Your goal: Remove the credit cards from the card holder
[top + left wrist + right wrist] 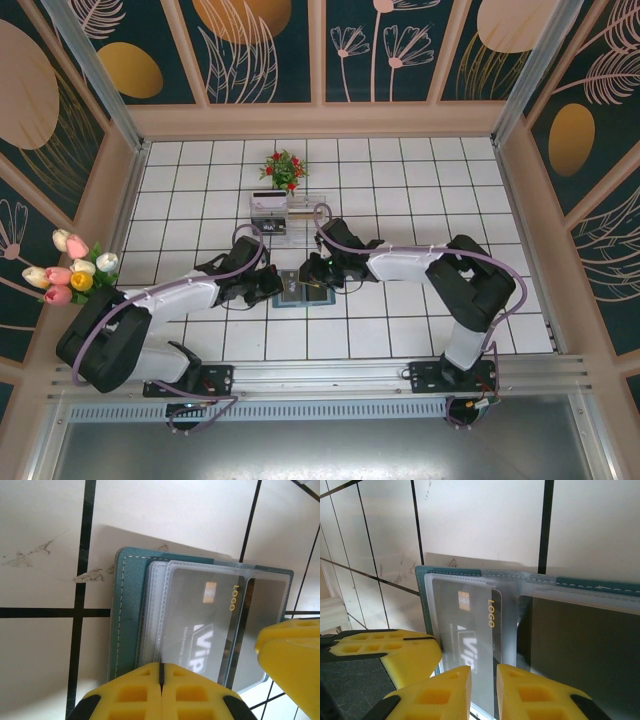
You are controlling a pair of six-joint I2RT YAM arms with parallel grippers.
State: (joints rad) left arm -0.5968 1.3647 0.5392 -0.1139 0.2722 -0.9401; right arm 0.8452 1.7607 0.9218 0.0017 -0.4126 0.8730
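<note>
Card holder lies open just below centre of the top view. Your left gripper is clenched on the holder's edge, tips pressing down, likely to pin it. Right gripper is slightly parted astride the VIP credit card, likely to pinch it out.

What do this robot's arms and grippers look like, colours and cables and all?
Both the left arm and right arm have white-grey shells with black joints, and a lilac cable loops along each. The left gripper and right gripper carry chunky yellow fingers moulded with rectangular pockets, on black mounts.
</note>
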